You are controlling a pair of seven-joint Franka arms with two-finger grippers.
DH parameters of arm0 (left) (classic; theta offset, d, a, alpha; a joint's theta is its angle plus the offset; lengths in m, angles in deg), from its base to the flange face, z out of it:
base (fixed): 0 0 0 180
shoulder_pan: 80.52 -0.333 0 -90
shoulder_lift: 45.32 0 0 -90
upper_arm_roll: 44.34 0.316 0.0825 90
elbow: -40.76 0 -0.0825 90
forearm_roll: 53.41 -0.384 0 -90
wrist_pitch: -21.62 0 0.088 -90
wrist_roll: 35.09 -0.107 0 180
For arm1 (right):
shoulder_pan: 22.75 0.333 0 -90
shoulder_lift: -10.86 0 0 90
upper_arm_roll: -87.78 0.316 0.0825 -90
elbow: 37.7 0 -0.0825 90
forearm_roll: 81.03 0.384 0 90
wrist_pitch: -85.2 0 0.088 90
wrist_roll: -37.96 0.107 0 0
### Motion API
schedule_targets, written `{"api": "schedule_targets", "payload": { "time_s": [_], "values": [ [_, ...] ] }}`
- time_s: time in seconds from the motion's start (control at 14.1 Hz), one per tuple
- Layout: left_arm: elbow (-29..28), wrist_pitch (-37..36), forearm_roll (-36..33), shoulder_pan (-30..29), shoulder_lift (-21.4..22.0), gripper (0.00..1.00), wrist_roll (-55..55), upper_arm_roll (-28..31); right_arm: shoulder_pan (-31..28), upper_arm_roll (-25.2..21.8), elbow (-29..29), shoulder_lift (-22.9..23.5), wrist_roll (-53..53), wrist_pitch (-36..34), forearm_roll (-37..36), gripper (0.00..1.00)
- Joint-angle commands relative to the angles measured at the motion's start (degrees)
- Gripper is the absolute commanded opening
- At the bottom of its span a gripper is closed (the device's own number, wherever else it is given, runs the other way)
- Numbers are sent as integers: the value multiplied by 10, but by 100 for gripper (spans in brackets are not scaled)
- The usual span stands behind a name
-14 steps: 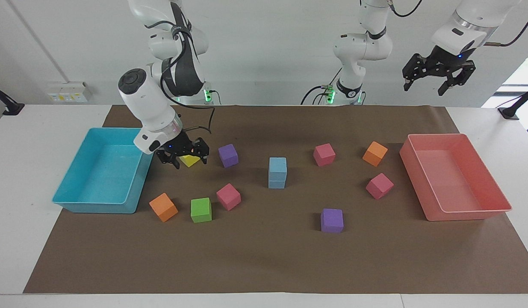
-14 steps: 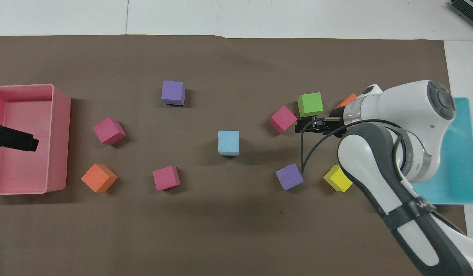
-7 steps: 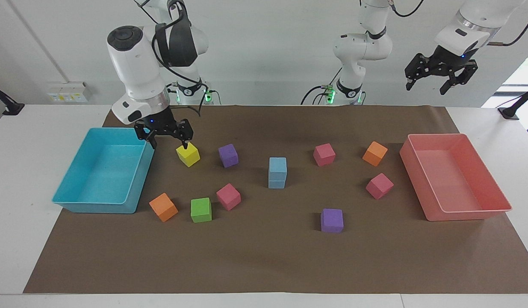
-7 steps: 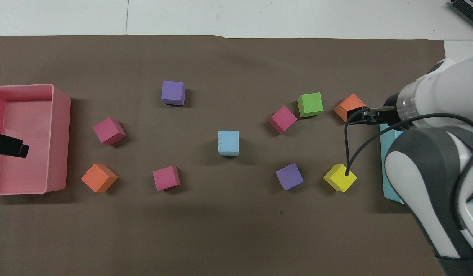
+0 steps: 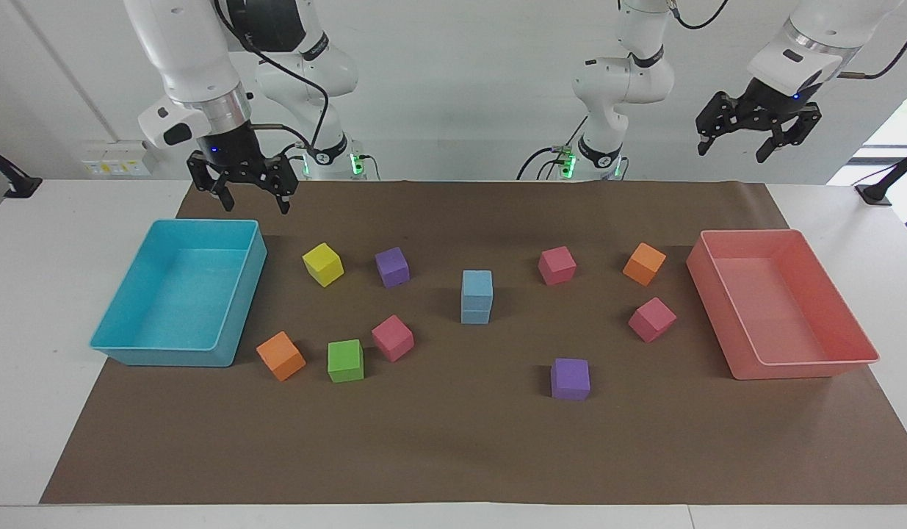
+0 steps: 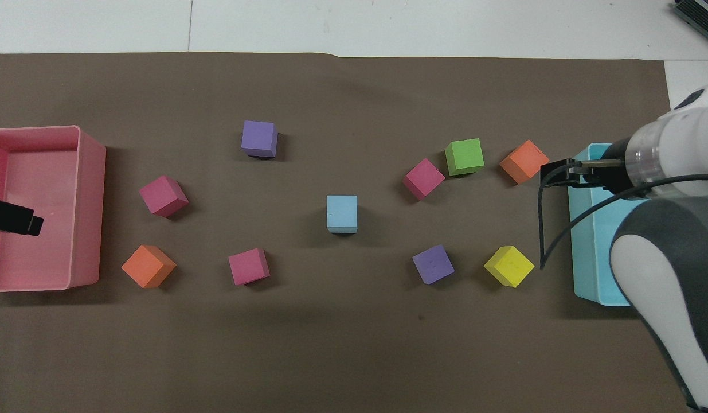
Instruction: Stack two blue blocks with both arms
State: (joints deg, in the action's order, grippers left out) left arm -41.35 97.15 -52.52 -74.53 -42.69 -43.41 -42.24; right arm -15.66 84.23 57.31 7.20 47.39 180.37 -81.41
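Brown paper (image 5: pixel 453 441) is spread over the white table (image 5: pixel 27 294). Raised over the teal tray (image 5: pixel 130 345), at its inner edge, the right pincer (image 5: pixel 241 192) is held spread and empty. High over the pink tray (image 5: pixel 850 345), the left pincer (image 5: pixel 754 139) is likewise spread and empty. Midway between both trays, well apart from either pincer, the two blue blocks (image 5: pixel 477 296) are stacked one on the other.

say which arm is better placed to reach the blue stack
Right, probably: the right gripper hangs by the teal tray; the left gripper sits higher over the pink tray. The blue stack already stands.
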Motion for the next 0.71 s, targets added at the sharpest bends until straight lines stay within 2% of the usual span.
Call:
{"api": "schedule_targets", "payload": {
  "time_s": [0.0, 0.14, 0.21, 0.28, 0.64],
  "values": [
    [-12, -1, -3, -9, 13, 100, -6, -6, -30, 5, -25, 5, -30, -44, -8, 100],
    [-12, -1, -2, -9, 13, 100, -6, -6, -48, 4, -37, 4, -35, -75, -1, 100],
    [-12, -1, -2, -9, 13, 100, -6, -6, -56, 2, -36, 1, -35, -76, 0, 100],
    [-13, 0, -2, -9, 13, 100, -5, -6, -59, 0, -11, -19, -36, -75, 1, 100],
    [-16, 17, 1, -15, 14, 100, -8, -6, -59, 0, -27, -21, -114, -84, -8, 100]
  ]
}}
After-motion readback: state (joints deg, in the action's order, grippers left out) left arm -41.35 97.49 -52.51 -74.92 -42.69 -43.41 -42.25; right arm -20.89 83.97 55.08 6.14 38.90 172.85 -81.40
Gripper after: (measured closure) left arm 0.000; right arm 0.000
